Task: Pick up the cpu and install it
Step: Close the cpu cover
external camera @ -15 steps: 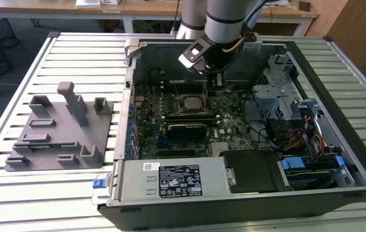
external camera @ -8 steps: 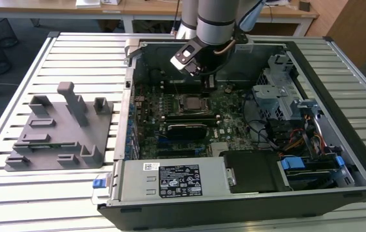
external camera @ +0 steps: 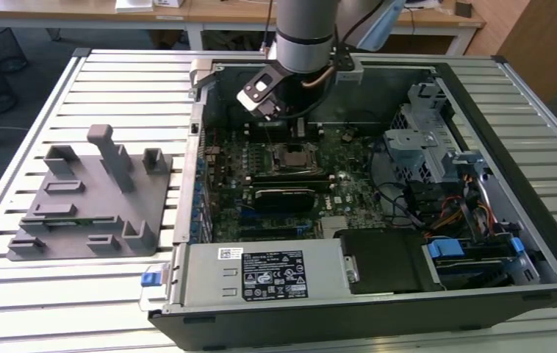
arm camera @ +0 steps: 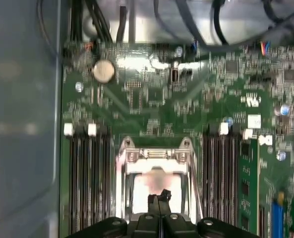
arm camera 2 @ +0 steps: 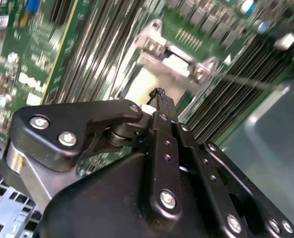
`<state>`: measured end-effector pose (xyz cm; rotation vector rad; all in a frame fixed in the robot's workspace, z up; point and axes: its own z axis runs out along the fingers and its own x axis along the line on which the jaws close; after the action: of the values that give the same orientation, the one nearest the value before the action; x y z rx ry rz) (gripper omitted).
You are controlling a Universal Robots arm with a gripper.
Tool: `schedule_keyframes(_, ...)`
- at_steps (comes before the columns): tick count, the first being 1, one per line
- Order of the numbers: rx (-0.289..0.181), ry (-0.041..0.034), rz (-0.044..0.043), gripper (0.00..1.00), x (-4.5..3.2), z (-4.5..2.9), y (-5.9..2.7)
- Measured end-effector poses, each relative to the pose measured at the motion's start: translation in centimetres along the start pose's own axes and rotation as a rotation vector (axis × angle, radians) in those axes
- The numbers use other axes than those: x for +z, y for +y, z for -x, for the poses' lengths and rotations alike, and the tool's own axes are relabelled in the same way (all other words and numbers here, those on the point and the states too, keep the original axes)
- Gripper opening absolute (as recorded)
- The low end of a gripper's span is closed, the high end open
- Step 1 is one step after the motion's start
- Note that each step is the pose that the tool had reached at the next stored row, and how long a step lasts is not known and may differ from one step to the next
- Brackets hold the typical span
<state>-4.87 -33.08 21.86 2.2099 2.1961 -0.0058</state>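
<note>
In the upper middle of the exterior view, the grey cylindrical robot arm hangs over the open black computer case on the slatted metal tabletop. In the first wrist view the black end effector has its fingertips pressed together with nothing seen between them. It sits directly above the cpu, a pale silvery square chip that seems to lie flat inside the metal-framed socket. Being square, it has no long axis; its edges run parallel to the black memory slots.
</note>
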Motion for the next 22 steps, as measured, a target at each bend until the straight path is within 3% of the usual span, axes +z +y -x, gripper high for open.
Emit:
schedule_keyframes(7, 0.000, 0.0003, 0.0001, 0.11, 0.08, 0.00, -1.54)
schedule_keyframes(19, 0.000, 0.0001, -0.0004, 0.11, 1.95, -0.14, -2.08)
schedule_keyframes(22, 0.000, -0.0011, -0.0013, 0.11, 2.12, -0.12, -2.15)
